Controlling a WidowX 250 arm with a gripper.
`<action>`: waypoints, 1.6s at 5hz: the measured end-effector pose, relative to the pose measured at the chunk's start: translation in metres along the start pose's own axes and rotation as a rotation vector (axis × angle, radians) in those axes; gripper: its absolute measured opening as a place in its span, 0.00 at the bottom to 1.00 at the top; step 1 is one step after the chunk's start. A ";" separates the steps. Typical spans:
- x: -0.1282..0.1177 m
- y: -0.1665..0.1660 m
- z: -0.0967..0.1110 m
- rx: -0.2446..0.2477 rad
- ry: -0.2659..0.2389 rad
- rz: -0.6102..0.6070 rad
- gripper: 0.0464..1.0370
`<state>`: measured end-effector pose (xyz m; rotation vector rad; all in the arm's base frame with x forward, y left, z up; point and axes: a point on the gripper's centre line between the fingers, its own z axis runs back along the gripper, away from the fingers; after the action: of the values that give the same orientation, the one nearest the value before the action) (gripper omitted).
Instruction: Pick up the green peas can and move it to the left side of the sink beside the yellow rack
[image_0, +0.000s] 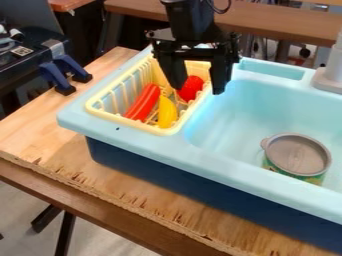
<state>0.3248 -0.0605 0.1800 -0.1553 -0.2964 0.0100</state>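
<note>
The gripper (199, 86) hangs over the right part of the yellow dish rack (97, 106), its two fingers spread apart. Between and behind the fingers shows a red rounded object (192, 87) lying in the rack; I cannot tell whether the gripper touches it. To the left in the rack is a red-orange sausage-shaped toy (143, 102), and beside it, nearer the front, a yellow banana-like toy (167, 112). In the sink basin sits a round can (297, 154) with a grey top and a patterned green side.
The light blue sink (220, 162) has a raised rim between rack and basin. A grey faucet base (330, 77) stands at its right back. Blue clamps (67, 70) grip the wooden table (40, 135) at the left, near black equipment.
</note>
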 end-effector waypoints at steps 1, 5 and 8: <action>-0.004 0.001 -0.009 0.006 0.032 0.001 0.96; 0.006 -0.073 -0.040 -0.185 -0.081 -0.079 0.96; 0.005 -0.135 -0.046 -0.277 -0.019 -0.234 0.96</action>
<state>0.3409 -0.2006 0.1585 -0.3947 -0.3325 -0.2622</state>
